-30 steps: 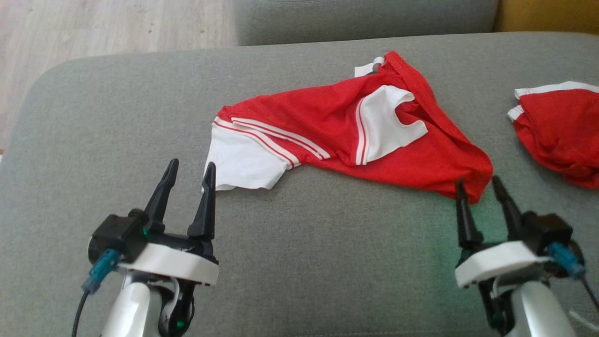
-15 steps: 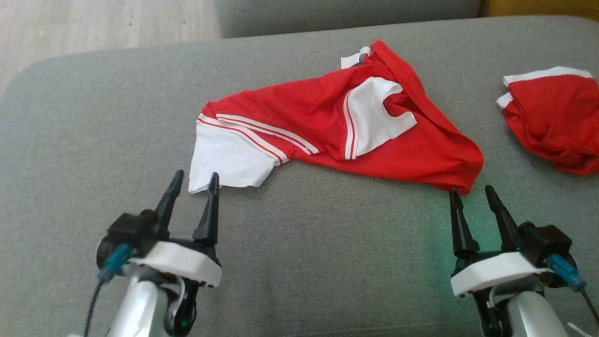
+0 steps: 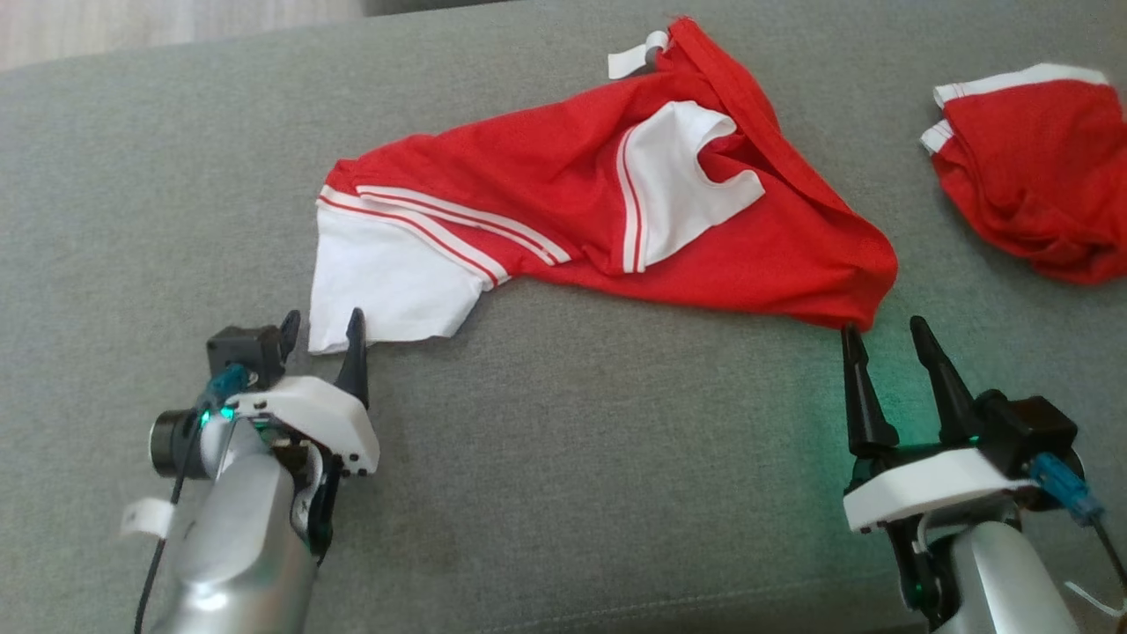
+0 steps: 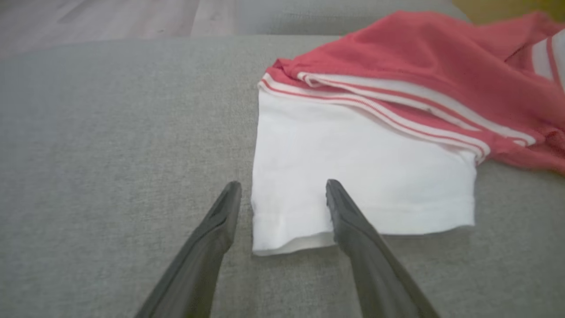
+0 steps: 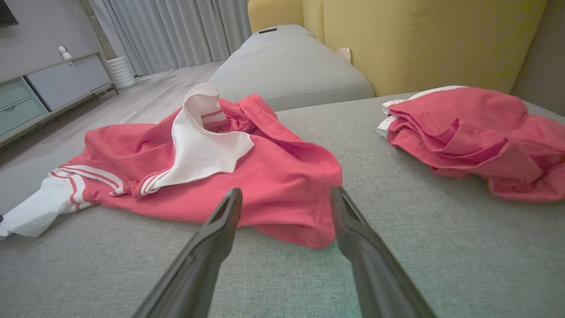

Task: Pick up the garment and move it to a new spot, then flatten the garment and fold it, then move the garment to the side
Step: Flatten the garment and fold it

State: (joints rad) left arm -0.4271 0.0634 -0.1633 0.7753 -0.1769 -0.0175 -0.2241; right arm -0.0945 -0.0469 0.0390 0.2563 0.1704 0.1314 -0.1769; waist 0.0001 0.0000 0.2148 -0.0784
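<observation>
Head view, and the red garment (image 3: 563, 194) lies crumpled across the grey woven sofa cushion (image 3: 572, 458), thin fabric with white striped trim. Left claw (image 3: 322, 319), fingers spread apart, straddles the corner of the flat white sleeve (image 4: 353, 176). Right claw (image 3: 883, 328), spread wide too, points at the garment's rumpled red corner, just beside it. Another bunched red garment (image 3: 1030, 176) lies farther right.
</observation>
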